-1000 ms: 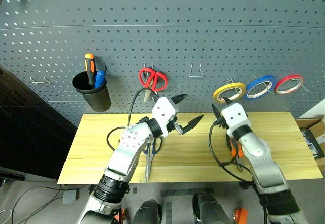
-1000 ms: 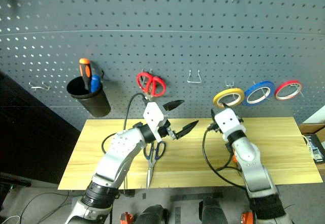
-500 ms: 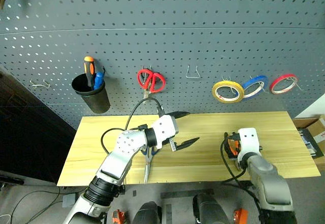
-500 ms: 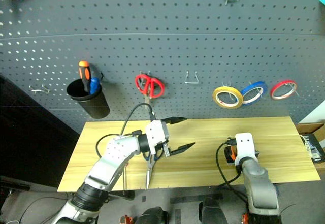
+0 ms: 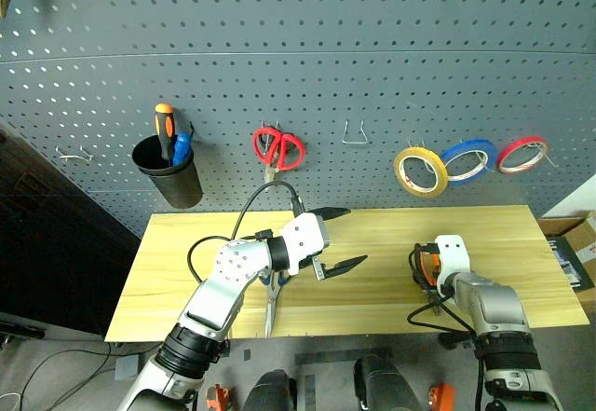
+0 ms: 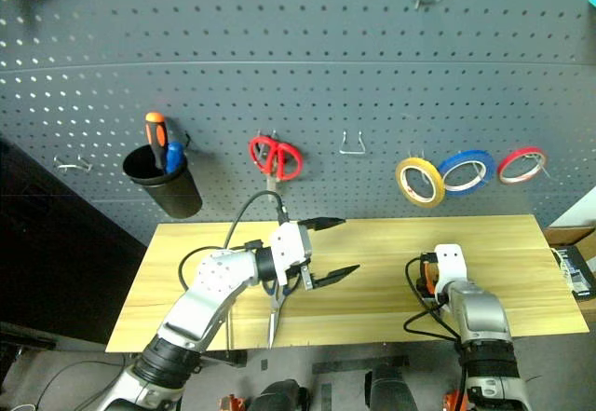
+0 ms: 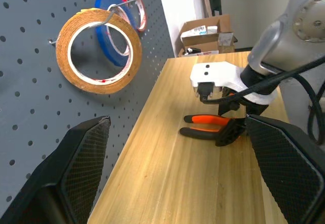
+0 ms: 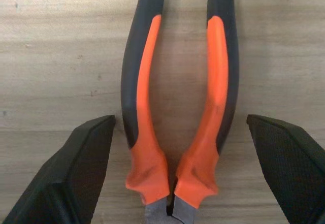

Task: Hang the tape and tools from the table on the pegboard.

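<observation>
the pegboard already carries the tape on a hook; the table still holds the scissors, half hidden under the left gripper, which is wide open and empty, and the pliers, framed by the wide-open right gripper, not gripped; screwdriver unclear

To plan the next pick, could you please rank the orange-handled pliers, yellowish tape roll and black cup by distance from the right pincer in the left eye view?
1. Orange-handled pliers, on the table directly at the right pincer.
2. Yellowish tape roll, hanging on the pegboard above.
3. Black cup, far left on the pegboard.
</observation>
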### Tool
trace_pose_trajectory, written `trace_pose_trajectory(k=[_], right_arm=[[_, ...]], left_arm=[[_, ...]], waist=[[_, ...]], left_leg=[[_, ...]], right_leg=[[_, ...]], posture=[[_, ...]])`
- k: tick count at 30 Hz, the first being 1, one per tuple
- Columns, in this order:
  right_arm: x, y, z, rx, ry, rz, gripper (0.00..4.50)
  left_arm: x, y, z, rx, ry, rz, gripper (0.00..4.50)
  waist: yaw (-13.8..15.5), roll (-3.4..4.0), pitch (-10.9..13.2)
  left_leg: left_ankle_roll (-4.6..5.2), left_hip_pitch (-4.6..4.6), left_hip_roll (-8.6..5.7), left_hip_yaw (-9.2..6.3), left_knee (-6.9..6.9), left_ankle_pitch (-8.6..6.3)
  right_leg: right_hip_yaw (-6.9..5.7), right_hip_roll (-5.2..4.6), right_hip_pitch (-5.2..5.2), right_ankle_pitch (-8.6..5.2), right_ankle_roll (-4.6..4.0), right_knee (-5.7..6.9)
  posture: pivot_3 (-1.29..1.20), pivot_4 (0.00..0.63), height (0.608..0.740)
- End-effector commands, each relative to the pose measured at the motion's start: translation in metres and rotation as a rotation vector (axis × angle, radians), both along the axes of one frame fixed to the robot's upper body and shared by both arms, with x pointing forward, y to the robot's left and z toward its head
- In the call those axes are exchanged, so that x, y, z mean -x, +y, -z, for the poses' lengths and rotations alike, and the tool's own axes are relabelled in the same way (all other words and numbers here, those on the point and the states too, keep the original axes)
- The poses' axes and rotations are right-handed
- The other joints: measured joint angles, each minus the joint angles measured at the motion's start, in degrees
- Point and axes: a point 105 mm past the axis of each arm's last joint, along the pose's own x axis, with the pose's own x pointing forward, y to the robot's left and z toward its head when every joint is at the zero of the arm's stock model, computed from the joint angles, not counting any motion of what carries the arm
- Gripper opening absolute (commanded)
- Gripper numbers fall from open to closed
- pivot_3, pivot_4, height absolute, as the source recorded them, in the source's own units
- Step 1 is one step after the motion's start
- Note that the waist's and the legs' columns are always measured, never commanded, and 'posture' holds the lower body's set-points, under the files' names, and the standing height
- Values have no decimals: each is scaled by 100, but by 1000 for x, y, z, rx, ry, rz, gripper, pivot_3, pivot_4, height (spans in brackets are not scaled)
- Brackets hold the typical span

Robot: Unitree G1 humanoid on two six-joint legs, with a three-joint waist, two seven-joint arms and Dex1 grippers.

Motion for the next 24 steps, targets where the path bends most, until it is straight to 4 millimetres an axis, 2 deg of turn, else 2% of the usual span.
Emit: trace_pose_trajectory(k=[1,6,9,12,15,19,24], right_arm=[[0,-2,6,-24,24,9,4474],[2,-1,15,-64,66,16,4474],[1,-1,16,-44,65,2,3915],[-4,1,11,-12,19,4,2942],[-4,21,1,18,-54,-48,2822],[1,57,-25,39,-200,-125,2822],[10,123,-101,22,-566,-256,2822]], left_arm=[[1,1,-9,16,-39,-6,4500],[1,1,-6,13,-40,-13,4500],[0,6,-1,20,6,-25,4500],[-2,14,3,29,29,-52,4500],[-3,24,6,74,68,-86,4500],[1,36,7,143,121,-112,4500],[-2,60,2,239,122,-251,4500]], waist=[[1,-3,-28],[5,-20,-101],[4,-25,-150],[0,-25,-167],[-2,-25,-176],[-6,-23,-175],[-5,-22,-174]], left_leg=[[0,1,1,0,0,0],[0,4,0,-1,0,0],[0,5,0,-1,0,0],[0,6,1,-1,0,0],[0,8,2,0,0,0],[0,2,8,-1,-5,0],[0,0,3,-3,-4,0]], right_leg=[[0,1,0,0,0,0],[0,1,5,0,0,-1],[-1,1,6,0,0,-1],[0,1,6,0,0,0],[1,1,5,0,0,3],[3,1,-7,0,-1,4],[4,-1,-9,-1,0,2]], posture=[[-13,157,740],[-15,155,740],[-18,153,740],[-19,152,740],[-19,153,740],[-17,155,740],[-17,159,740]])
